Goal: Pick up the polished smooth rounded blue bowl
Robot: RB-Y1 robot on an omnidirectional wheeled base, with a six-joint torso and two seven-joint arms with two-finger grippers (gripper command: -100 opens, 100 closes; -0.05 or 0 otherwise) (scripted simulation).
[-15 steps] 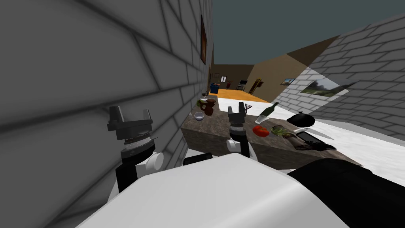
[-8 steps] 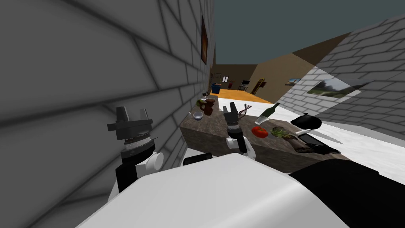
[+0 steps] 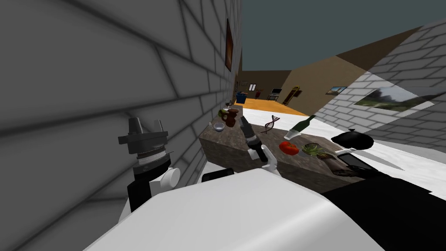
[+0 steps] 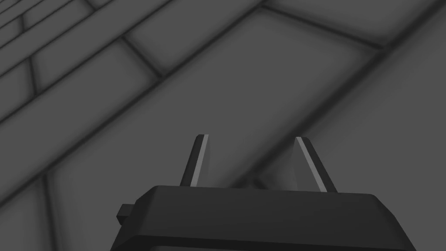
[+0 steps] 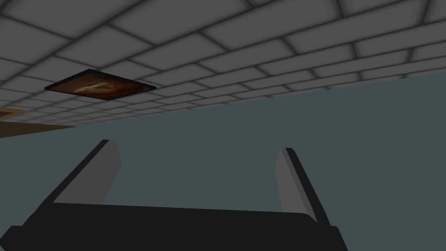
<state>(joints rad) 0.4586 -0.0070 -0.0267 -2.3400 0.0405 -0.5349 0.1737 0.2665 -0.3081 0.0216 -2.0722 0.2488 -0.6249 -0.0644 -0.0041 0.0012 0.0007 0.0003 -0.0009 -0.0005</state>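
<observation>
A small pale bluish-grey bowl sits on the brown counter, near the grey brick wall. A brown jug stands just behind it. My right gripper hangs over the counter, tilted up and toward the wall, a short way right of the bowl and beside the jug. Its wrist view shows the right gripper open with nothing between the fingers. My left gripper is raised close to the brick wall, well short of the counter. In its own wrist view the left gripper is open and empty.
Further along the counter are a red tomato, a green bottle, a twisted spiral model, leafy greens and a black lidded pot. The brick wall runs close along my left.
My right gripper has swung left across the counter and tilted toward the jug and bowl. The head view has shifted a little. The left arm has stayed put.
</observation>
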